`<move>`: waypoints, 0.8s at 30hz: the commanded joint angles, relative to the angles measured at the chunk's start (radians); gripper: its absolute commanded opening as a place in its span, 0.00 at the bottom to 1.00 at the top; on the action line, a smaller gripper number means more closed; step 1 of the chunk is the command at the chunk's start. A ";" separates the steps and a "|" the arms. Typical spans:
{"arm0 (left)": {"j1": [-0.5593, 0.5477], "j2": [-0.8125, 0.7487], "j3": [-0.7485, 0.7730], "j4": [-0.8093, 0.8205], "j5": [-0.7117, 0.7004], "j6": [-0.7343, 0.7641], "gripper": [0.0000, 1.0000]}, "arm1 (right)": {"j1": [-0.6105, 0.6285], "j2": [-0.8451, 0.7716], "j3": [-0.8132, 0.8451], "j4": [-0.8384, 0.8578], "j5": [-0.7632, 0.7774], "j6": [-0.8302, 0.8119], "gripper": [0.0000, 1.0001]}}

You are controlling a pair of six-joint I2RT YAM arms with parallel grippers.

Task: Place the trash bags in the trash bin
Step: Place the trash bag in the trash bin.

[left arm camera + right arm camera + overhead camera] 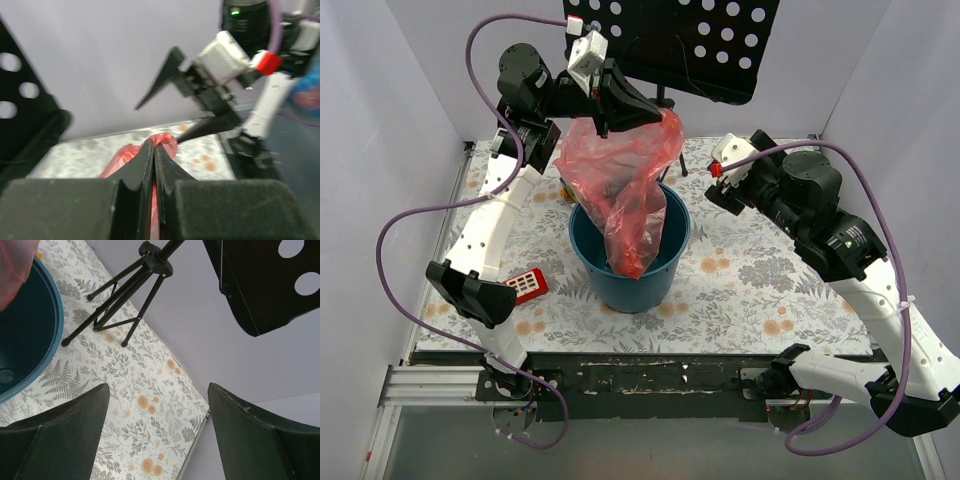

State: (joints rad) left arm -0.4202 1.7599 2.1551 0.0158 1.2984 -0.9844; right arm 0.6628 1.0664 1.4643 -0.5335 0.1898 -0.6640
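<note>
The left fingers [142,165] are pressed together and pinch the top edge of the trash bag [625,190]; in the left wrist view a small fold of red film stands up just past their tips. From this grip the bag hangs down as a loose, crinkled sheet over the trash bin [582,255], which stands in the middle of the flowered surface [750,290]. Most of the film is above the rim, and its lower end comes down at the near side of the bin; I cannot tell whether this end is inside or lies over the near rim. The right fingers [65,430] are spread wide and hold nothing, to the right of the bin and apart from it, pointing toward the far wall and the black tripod [125,300]. A small red block [527,285] lies on the surface to the left of the bin. I judge that the main danger is to let go too high: the film is light and wide, so it can catch on the rim and slide outside. Also, if the bag is pushed down off centre, it may drag the bin or tip it.
</note>
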 commanded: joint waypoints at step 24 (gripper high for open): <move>-0.040 -0.048 0.192 -0.585 -0.458 1.622 0.00 | -0.005 0.015 0.031 0.164 -0.032 0.096 0.86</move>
State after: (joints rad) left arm -0.4252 1.7283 2.3184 -0.4618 0.9108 0.3752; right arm 0.6621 1.0885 1.4643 -0.4320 0.1802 -0.6044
